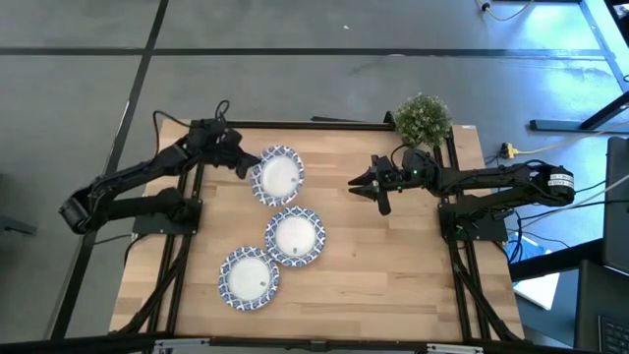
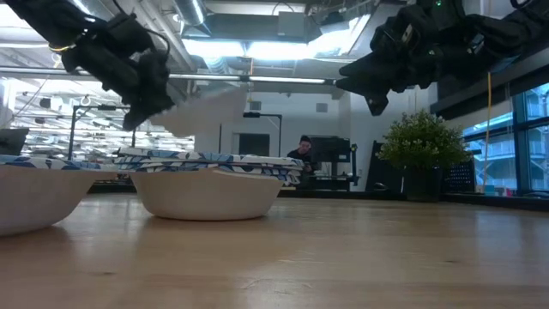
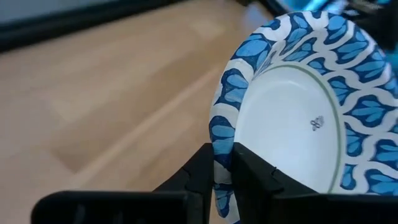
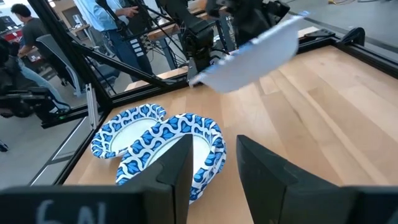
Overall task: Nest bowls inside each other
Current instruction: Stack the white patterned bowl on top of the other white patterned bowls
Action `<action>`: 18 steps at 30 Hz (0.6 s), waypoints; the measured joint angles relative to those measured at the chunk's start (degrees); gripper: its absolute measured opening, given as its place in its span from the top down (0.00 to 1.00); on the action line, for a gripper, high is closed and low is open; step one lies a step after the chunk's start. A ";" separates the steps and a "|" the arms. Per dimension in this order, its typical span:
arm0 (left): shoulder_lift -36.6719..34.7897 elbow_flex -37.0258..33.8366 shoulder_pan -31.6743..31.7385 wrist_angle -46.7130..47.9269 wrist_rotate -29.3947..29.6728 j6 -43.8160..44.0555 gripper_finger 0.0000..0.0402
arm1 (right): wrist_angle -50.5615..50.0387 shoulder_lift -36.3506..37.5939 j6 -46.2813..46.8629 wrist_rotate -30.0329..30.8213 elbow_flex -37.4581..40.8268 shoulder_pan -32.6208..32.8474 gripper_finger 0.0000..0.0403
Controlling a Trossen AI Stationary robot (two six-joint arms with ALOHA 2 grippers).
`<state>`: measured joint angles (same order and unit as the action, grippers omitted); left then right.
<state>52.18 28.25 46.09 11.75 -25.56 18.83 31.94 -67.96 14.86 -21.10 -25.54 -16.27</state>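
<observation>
Presently: left gripper, jaws clamped on rim of one bowl, held tilted above the worktop. Two bowls rest below it. Right gripper, jaws apart, raised beside the potted plant.

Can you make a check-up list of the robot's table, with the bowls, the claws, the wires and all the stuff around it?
Surface: wooden table, bare wood.
Job's things: lifted bowl, tilted, off the table; two bowl piles resting below.
Clutter: potted plant at the far right corner.
Grippers: left gripper pinches the lifted bowl's rim; right gripper open, empty, above the table.
Cables: yellow cable on the floor, right.
Surroundings: people at desks.
</observation>
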 joint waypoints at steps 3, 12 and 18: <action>-0.47 0.00 -1.76 -0.26 -2.53 0.54 0.88 | 0.00 0.00 -0.12 0.01 0.00 -0.01 0.69; -0.53 0.00 -8.70 -5.55 -2.50 1.23 0.86 | 0.00 0.00 0.03 0.02 0.00 0.00 0.69; -0.53 0.00 -12.91 -6.32 -2.71 3.18 0.83 | -0.01 0.00 0.16 0.02 0.00 0.00 0.69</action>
<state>51.66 28.25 33.18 5.43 -28.26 22.01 31.93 -67.96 15.03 -21.08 -25.54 -16.27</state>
